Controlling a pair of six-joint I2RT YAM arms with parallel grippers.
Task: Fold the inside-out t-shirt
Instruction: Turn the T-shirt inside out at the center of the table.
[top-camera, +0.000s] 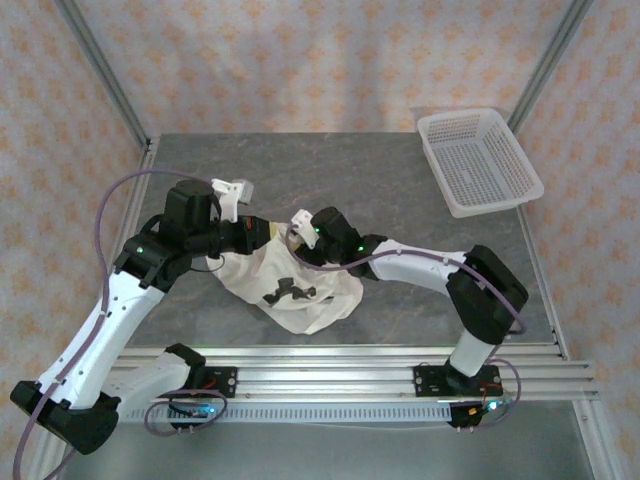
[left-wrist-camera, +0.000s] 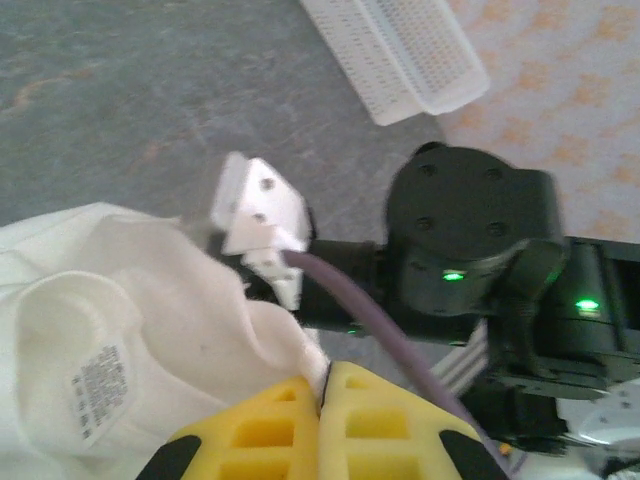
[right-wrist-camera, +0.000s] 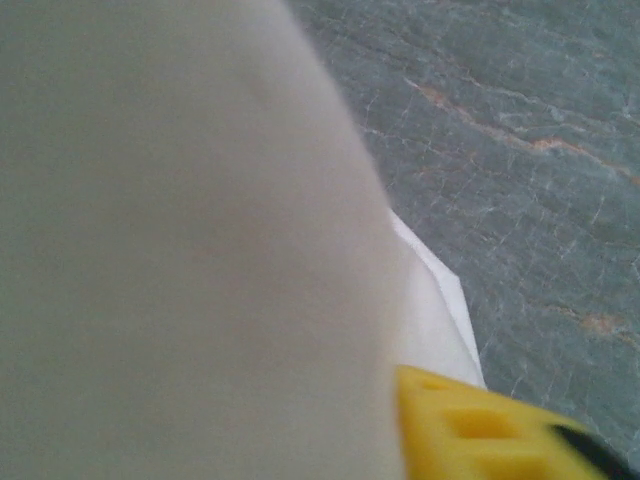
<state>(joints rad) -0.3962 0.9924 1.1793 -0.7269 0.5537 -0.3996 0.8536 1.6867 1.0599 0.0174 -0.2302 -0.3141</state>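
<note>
Hanging crumpled from the left fingers over the near middle of the bench (top-camera: 400, 190), the inside-out t-shirt (top-camera: 250, 272) shows its care label (left-wrist-camera: 98, 392), well apart from the basket (top-camera: 436, 165) at the far right. The left fingers (left-wrist-camera: 265, 425) are pressed together on a fold of it; cloth drapes over the right fingers (right-wrist-camera: 470, 425), and they are partly open, though whether they are closing cannot be told. Pulling blind from here could catch several layers or slip the thin cotton free, twisting the shirt instead of spreading it.
</note>
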